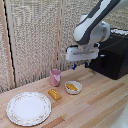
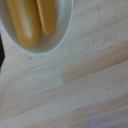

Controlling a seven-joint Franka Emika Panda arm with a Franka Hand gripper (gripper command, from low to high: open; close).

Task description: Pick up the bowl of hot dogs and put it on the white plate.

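A small round white hot dog bowl [image 1: 73,87] stands on the wooden table and holds yellow-orange hot dogs [image 1: 72,87]. My gripper [image 1: 80,65] hangs above and slightly behind the bowl, clear of it, with its blue-tipped fingers apart and nothing between them. The large white plate [image 1: 28,108] with a faint patterned rim lies at the exterior view's lower left, apart from the bowl. In the wrist view the bowl [image 2: 50,46] and its two hot dogs [image 2: 25,22] fill one corner; my fingers do not show there.
A pink cup [image 1: 55,77] stands beside the bowl. A loose yellow-orange food block [image 1: 54,94] lies between bowl and plate. A black box [image 1: 114,55] sits at the exterior view's right. A woven screen backs the table.
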